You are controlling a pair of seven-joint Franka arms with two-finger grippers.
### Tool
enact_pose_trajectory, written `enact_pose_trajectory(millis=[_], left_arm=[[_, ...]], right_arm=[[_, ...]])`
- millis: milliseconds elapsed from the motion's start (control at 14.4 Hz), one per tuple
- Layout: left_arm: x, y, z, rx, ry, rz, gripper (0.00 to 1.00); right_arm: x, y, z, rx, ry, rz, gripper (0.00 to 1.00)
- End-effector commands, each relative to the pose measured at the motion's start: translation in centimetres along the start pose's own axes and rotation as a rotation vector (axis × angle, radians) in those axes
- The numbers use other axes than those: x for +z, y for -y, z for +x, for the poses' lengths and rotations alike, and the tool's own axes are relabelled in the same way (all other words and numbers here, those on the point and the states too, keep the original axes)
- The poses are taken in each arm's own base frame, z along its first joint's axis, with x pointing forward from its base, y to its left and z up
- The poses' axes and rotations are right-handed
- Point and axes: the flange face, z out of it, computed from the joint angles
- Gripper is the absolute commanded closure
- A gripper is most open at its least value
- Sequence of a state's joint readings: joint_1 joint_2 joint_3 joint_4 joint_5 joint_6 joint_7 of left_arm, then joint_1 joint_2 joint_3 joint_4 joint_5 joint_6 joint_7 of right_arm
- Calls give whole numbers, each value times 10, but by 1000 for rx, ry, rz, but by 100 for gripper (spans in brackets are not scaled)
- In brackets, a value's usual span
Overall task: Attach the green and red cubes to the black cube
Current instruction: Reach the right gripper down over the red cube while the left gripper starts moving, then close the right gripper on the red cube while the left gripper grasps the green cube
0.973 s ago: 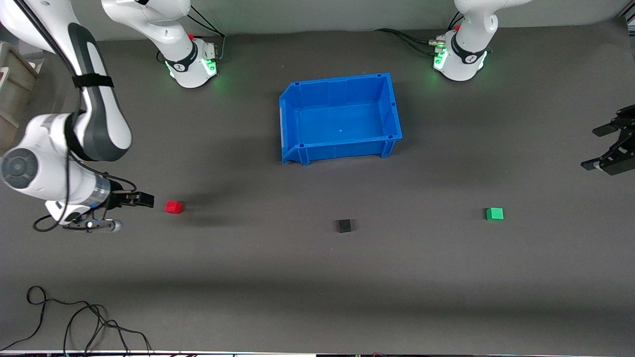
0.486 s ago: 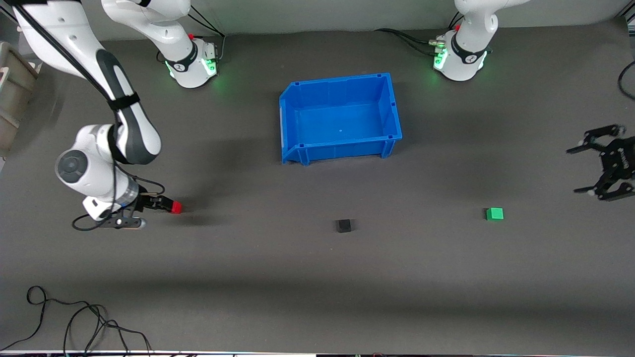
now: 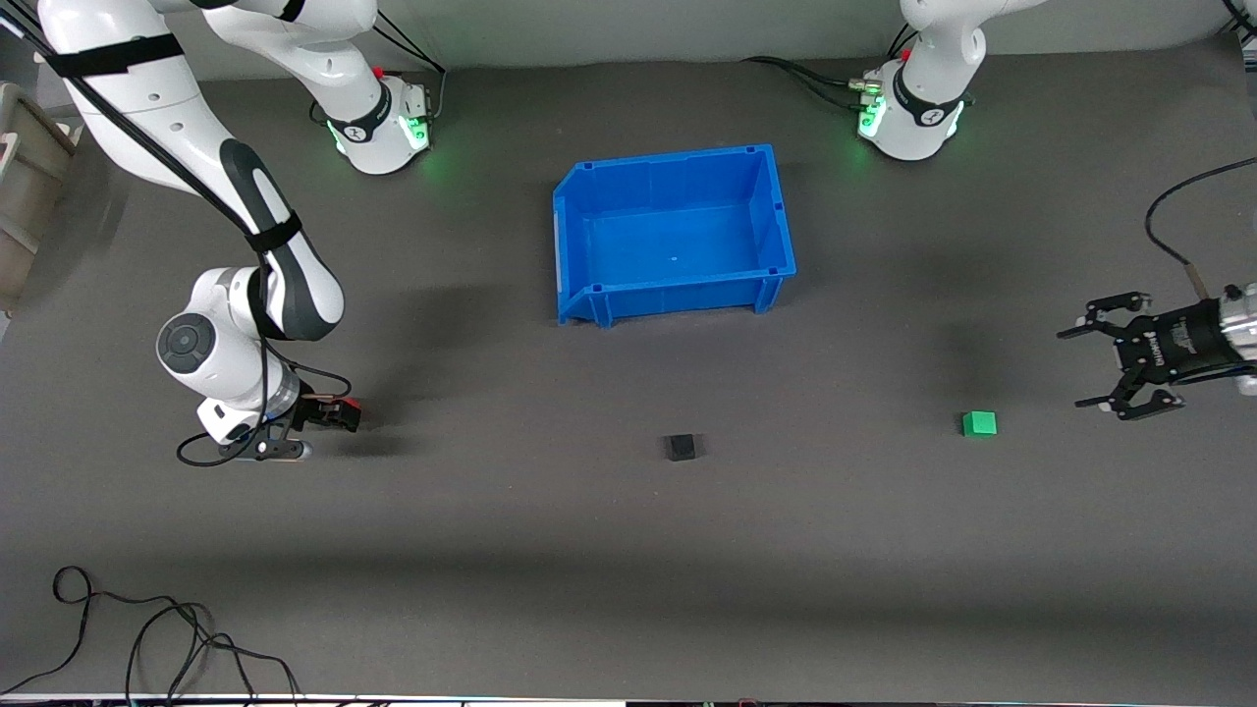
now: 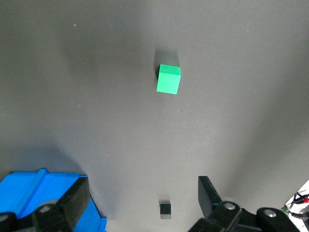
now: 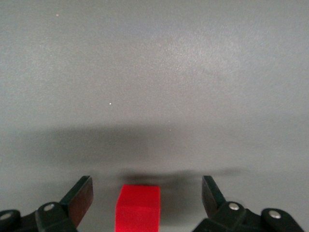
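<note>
The red cube [image 3: 351,404] lies on the grey table toward the right arm's end. My right gripper [image 3: 342,413] is down at it, open, with the cube between its fingers and a gap on each side; the right wrist view shows the cube [image 5: 138,208] between the gripper's [image 5: 146,187] fingers. The black cube [image 3: 680,447] sits mid-table, nearer the camera than the blue bin. The green cube [image 3: 979,423] lies toward the left arm's end. My left gripper [image 3: 1076,369] is open and empty beside it, apart. The left wrist view shows the green cube [image 4: 168,79], the black cube [image 4: 165,210] and that gripper [image 4: 143,187].
An empty blue bin [image 3: 678,295] stands mid-table near the arm bases; its corner shows in the left wrist view [image 4: 38,186]. Loose black cables [image 3: 147,638] lie at the near table edge. A beige box [image 3: 20,167] stands off the right arm's end.
My right gripper has moved up to the red cube and now has it between its open fingers. My left gripper has come in from the table's end toward the green cube and turned.
</note>
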State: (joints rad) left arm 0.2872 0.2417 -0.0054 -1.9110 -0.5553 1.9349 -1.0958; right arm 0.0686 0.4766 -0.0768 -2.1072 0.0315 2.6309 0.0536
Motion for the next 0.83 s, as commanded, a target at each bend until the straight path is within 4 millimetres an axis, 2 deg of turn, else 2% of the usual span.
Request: enact_pose_trajectory(millis=[0,208,347,556,625,764], left_arm=[[35,5,25,45,59,-38,0],[75,9,58,99,72,-50,0],[97,11,71,146,108,-44,0],[118,12,89,176,102,-50,0],[125,11,95,169,98,-47,0],[131,8,98,154,87,-67,0]], right_arm=[[7,14,-1,56,-1,35,0],[14,13,-4,48,12,33,0],[15,13,-4,47,14,33,0],[19,11,-5,48,19,30,1],[19,10,-5,48,21,30,2],[19,10,-5,48,19,31,14]])
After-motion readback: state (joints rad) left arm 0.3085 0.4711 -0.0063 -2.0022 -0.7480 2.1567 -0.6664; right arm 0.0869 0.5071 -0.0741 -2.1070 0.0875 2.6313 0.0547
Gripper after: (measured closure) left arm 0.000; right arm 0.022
